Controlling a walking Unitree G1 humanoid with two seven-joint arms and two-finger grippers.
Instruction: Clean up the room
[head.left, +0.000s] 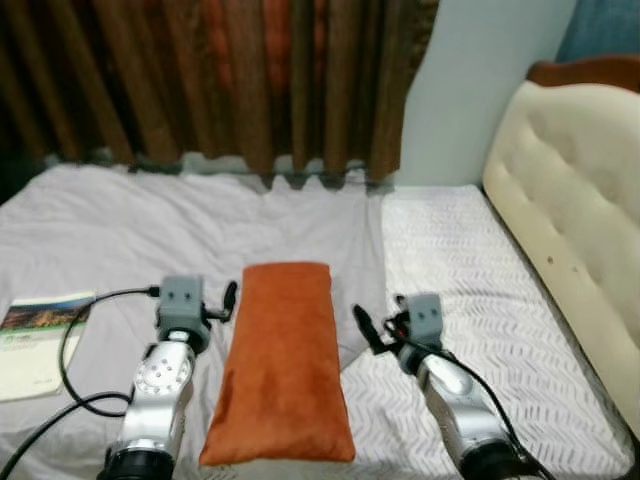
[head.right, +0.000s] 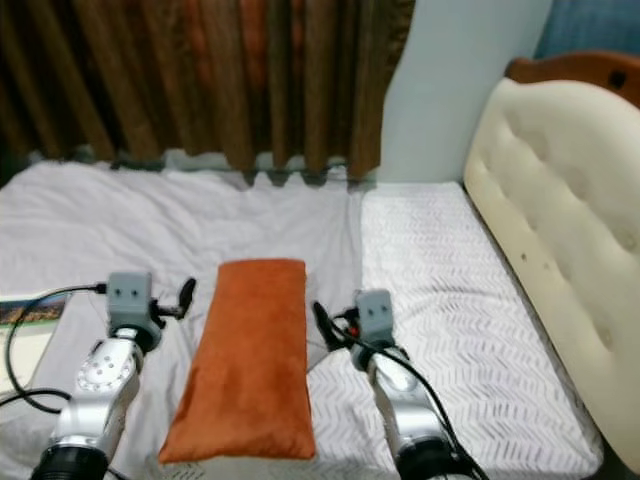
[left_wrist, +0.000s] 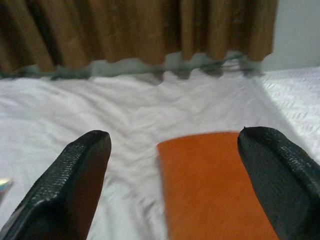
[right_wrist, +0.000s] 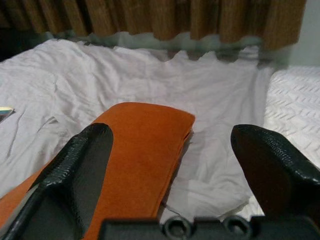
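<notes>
orange pillow (head.left: 281, 365) lying lengthwise on the white sheet (head.left: 120, 225) of the bed in front of us, our left gripper (left_wrist: 172, 187) spread wide at its left edge, our right gripper (right_wrist: 172, 172) spread wide at its right edge, book (head.left: 38, 340) far left

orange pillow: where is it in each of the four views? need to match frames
Left eye view: the orange pillow lies lengthwise on the bed, low centre, between the two grippers.
Right eye view: same pillow, low and left of centre.
Left wrist view: its far end sits low between the left gripper fingers, nearer the right-hand one.
Right wrist view: low left, partly behind one right gripper finger.
Shared landmark: the brown curtain along the bed's far edge.
</notes>
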